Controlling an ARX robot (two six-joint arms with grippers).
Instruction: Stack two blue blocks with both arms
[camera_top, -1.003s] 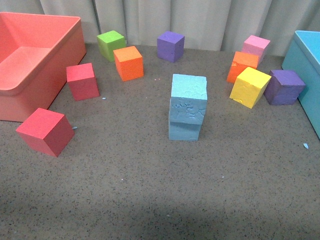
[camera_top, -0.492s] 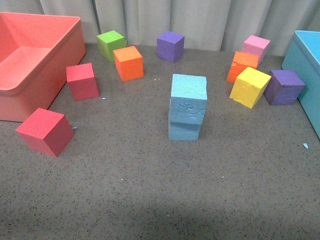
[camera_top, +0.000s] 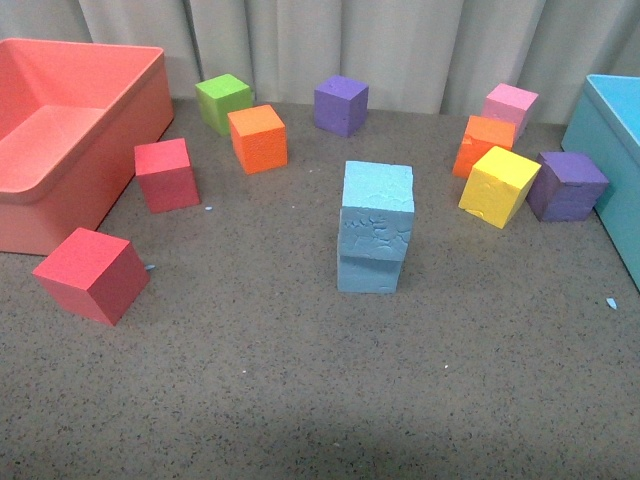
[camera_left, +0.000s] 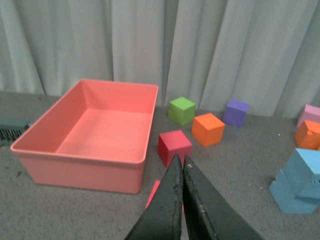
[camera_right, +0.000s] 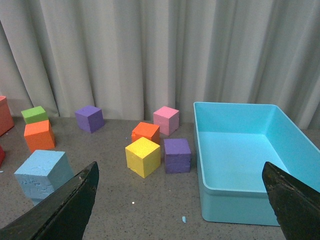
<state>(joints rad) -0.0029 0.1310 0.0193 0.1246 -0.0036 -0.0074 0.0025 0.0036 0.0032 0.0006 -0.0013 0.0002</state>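
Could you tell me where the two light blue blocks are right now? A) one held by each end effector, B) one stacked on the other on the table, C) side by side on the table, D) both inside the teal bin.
B: the upper blue block sits on the lower blue block in the middle of the table, with neither end effector touching them.

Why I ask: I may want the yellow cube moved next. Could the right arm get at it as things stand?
Probably yes. The right gripper is open and empty, and the yellow cube has bare floor on its near side; only the orange cube and purple cube crowd it behind and beside.
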